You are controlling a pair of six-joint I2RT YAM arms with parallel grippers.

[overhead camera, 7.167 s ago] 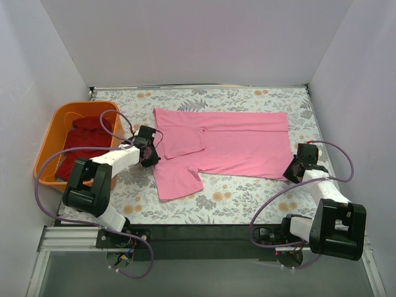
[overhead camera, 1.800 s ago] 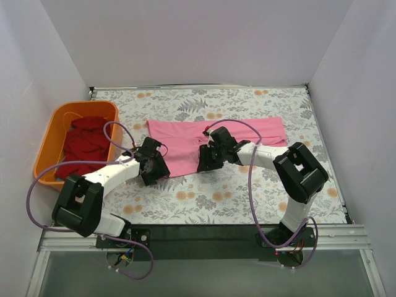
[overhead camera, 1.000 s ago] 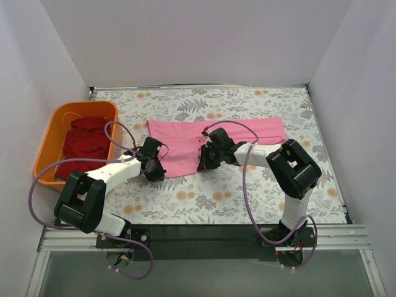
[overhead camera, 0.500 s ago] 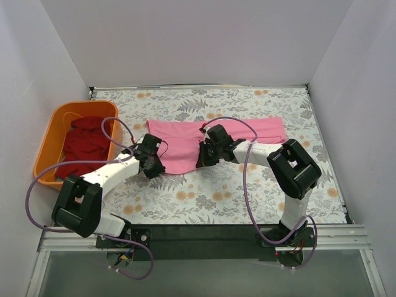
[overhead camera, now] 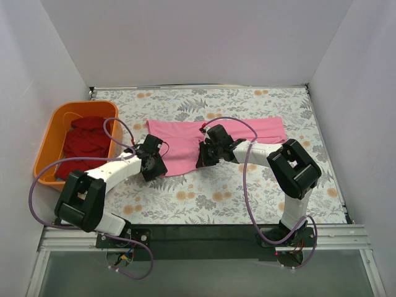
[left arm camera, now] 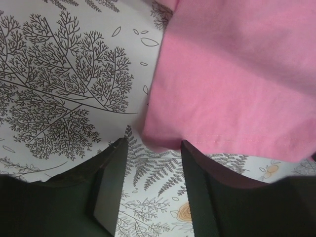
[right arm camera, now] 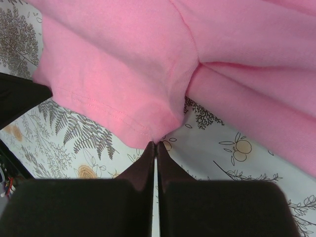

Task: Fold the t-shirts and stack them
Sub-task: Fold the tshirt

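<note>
The pink shirt lies folded on the table, left pincer parted at its near corner, right pincer closed at the hem, red shirts in the basket.

I'm working in a lab test cell, not a home. Plain white panels box in the table on three sides. The left arm and right arm are bolted to an aluminium rail along the bottom edge, with purple cables looping loose.
</note>
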